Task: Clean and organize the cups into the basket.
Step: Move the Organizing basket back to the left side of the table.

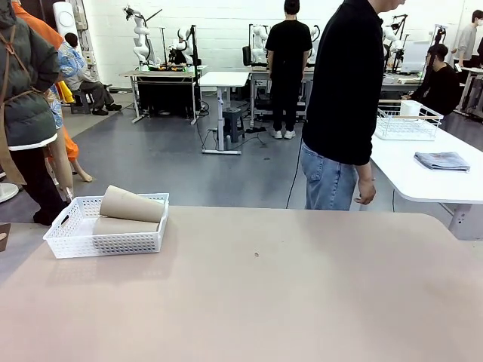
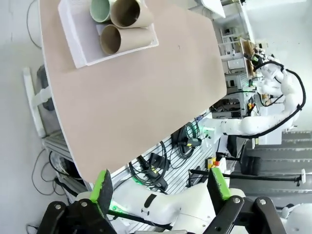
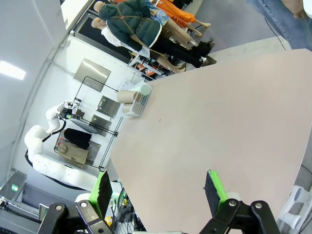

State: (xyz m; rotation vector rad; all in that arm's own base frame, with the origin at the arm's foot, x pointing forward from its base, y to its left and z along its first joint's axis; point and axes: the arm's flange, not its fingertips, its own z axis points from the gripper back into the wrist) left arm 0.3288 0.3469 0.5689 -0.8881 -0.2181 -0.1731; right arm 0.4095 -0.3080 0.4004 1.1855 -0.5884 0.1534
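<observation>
1. One big table (image 1: pixel 287 294) is taking up most of the front view, and a person (image 1: pixel 343 113) is standing at its far side with a hand (image 1: pixel 366 192) hanging down.
2. One basket (image 1: pixel 106 240) is sitting on the table's far left part, well apart from both arms.
3. Three cups are lying on their sides in the basket: two brown cups (image 2: pixel 130 13) and one green cup (image 2: pixel 100 9). One brown cup (image 1: pixel 133 204) is lying on top of the other and sticking up over the rim.
4. Two grippers are hanging high over the table. The left gripper (image 2: pixel 163 187) is spread wide and holding nothing. The right gripper (image 3: pixel 158 190) is spread wide and holding nothing too.
5. I think the job is looking nearly done. What could go wrong: the top cup is leaning loose, so a bump on the basket could be rolling it out onto the table.
</observation>
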